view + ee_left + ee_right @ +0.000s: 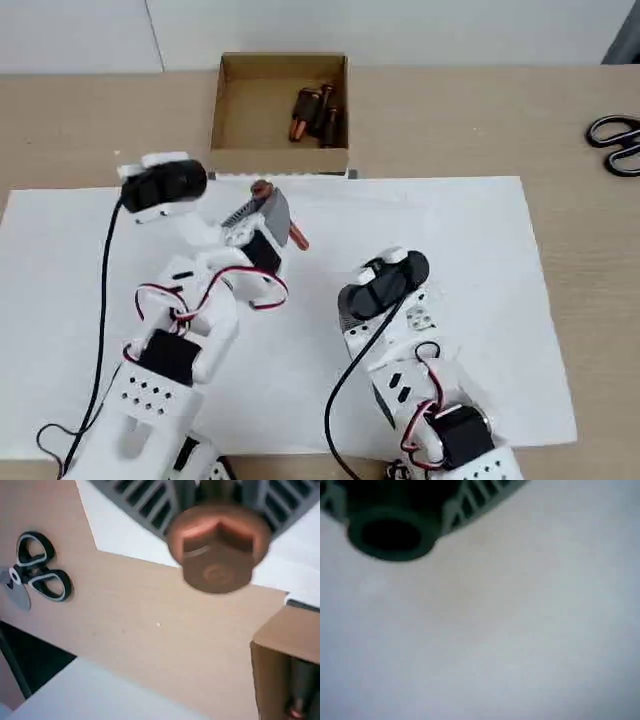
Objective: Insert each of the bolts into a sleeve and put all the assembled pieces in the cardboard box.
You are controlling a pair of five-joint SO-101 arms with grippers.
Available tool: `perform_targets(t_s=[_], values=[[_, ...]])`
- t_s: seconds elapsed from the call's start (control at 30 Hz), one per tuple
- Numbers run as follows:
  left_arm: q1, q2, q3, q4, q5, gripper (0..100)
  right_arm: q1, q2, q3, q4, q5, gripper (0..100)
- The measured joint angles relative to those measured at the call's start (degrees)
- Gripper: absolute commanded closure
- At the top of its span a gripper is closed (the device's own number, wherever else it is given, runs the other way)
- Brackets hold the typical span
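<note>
Left gripper (268,215): clenched on a copper bolt (262,189), held above the white sheet (480,260) just at 6 o'clock of the cardboard box (280,160).
Bolt, left wrist view: the hexagonal head (217,550) is seen end-on, clamped between the grey ribbed fingers (140,497).
Right gripper (405,505): grasping a black sleeve (390,534), whose open bore is turned towards the wrist camera, with the white sheet behind it.
Right arm (400,330): located over the sheet at 5 o'clock of the left gripper, well apart from it.
Cardboard box: placed on the table (450,120) at 12 o'clock, touching the far edge of the sheet.
Assembled pieces (315,112): several are laid together inside the box, towards its 3 o'clock wall; an exact count cannot be made.
Scissors (615,145): black-handled, lying on the bare table at 2 o'clock, off the sheet.
Sheet: spread flat beneath both arms, covering the near half of the table.
</note>
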Motion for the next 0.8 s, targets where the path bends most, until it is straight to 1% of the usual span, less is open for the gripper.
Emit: perform_targets(t_s=[0.2,0.4,0.57,0.8], values=[[3.1,-5.6,3.6,0.0,0.0,100,-3.8,0.0,1.8,-3.3,0.0,99.6],[8.1,-13.7,8.7,0.0,0.0,100,-3.9,0.0,2.3,-3.3,0.0,99.6],[10.6,-19.6,13.2,0.0,-0.1,100,-4.1,0.0,2.3,-3.3,0.0,99.6],[12.0,-24.1,16.8,0.0,-4.4,100,-4.1,0.0,2.3,-3.4,1.8,99.6]])
